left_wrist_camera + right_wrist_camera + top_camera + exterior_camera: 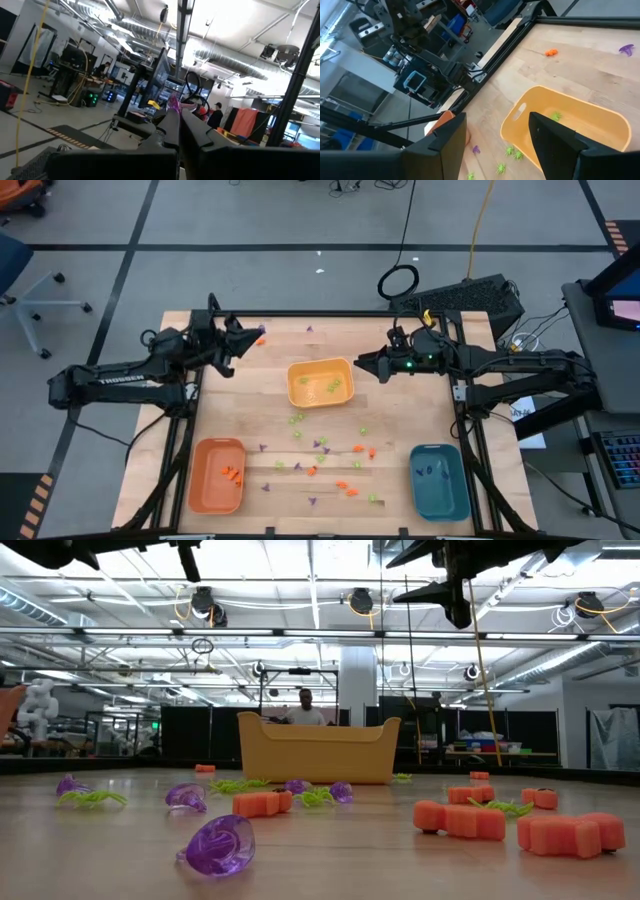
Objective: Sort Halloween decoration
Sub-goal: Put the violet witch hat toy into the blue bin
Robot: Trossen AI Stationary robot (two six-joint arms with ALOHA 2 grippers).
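Small orange (343, 485), light green (297, 419) and purple (324, 449) Halloween decoration pieces lie scattered on the wooden table between the trays. My left gripper (242, 343) hovers high over the table's far left part, shut on a tiny purple piece (173, 104). My right gripper (496, 120) hangs open above the table, just right of the yellow tray (345, 395). Nothing is between its fingers. The yellow tray holds a few light green pieces (555, 116). My left gripper pinches the small purple piece (173, 104) between its two fingertips, and the piece sticks out past them. The fingers point toward the table's right and tilt somewhat upward. The piece is lifted well clear of the table.
An orange tray (205, 480) with orange pieces stands at the near left. A teal tray (440, 495) with a few dark pieces stands at the near right. One orange piece (261, 340) and one purple piece (309, 329) lie near the far edge. A person (305, 710) stands beyond the table.
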